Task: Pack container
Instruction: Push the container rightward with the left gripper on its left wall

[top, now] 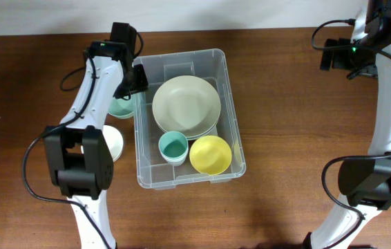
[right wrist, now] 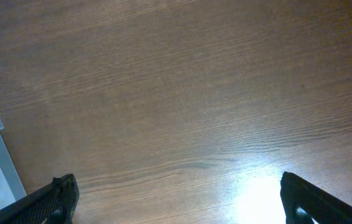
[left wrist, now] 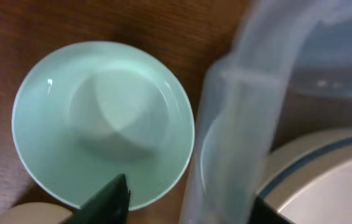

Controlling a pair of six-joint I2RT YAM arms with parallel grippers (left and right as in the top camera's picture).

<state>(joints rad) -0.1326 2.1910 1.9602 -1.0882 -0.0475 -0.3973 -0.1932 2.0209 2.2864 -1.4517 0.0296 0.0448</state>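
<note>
Black fingers (left wrist: 115, 194) of the left gripper (left wrist: 188, 199) poke up at the bottom of the left wrist view, and they're spread, one over a mint green bowl (left wrist: 101, 118), the other on the far side of a blurred clear wall. That wall belongs to the container (top: 224, 76), so the gripper straddles its left side; whether either finger actually touches the plastic, I can't tell, it's too soft and close. The right-hand finger is mostly cut off by the frame edge.

From overhead, the container sits mid-desk, long side running away from the camera. Inside: a big pale green plate (top: 185, 104) towards the far end, with another rim peeking from beneath it, a teal cup (top: 173, 146) and a yellow bowl (top: 211, 154) side by side at the near end. How many plates are stacked there is hard to say. The mint bowl stands on the desk (top: 285, 138) just outside the container's left wall, half hidden under the left arm. A cream bowl (top: 115, 142) sits nearer, also partly covered by that arm.

Over on the right, the right gripper (right wrist: 176, 186) hangs wide apart above bare wood, nothing between its fingers, well away from the container. Only a pale corner of the container shows at the left edge of its wrist view.
</note>
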